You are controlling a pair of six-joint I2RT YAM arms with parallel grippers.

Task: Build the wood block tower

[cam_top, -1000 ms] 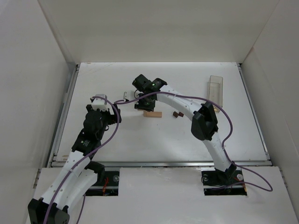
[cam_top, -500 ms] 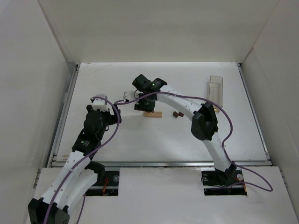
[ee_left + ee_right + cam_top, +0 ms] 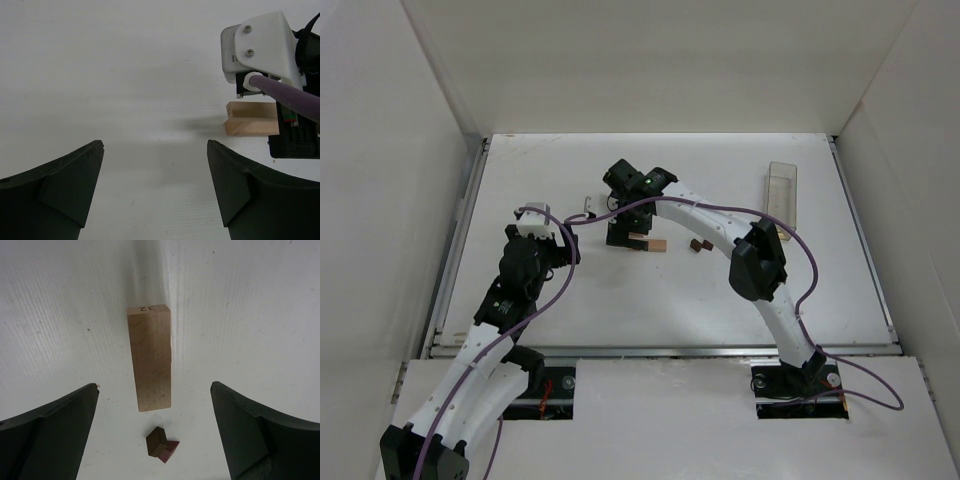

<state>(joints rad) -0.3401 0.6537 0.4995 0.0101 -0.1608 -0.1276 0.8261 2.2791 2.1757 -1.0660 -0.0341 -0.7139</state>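
A light tan wooden bar (image 3: 149, 360) lies flat on the white table, marked 32 on its far end. My right gripper (image 3: 154, 385) hangs over it with jaws open wide and touching nothing. Close to the bar's near end sit a dark brown piece (image 3: 158, 440) and a reddish piece (image 3: 170, 449), touching each other. In the top view the bar (image 3: 653, 245) pokes out to the right of the right gripper (image 3: 627, 238), with the dark pieces (image 3: 700, 245) further right. My left gripper (image 3: 155, 143) is open and empty, left of the bar (image 3: 252, 120).
A clear plastic box (image 3: 780, 188) stands at the back right of the table. White walls enclose the table on three sides. The right wrist's white camera housing (image 3: 257, 47) and purple cable (image 3: 290, 95) sit just above the bar in the left wrist view.
The right gripper's jaws have spread wide apart over the tan bar, which now rests free on the table. The left arm has not moved.
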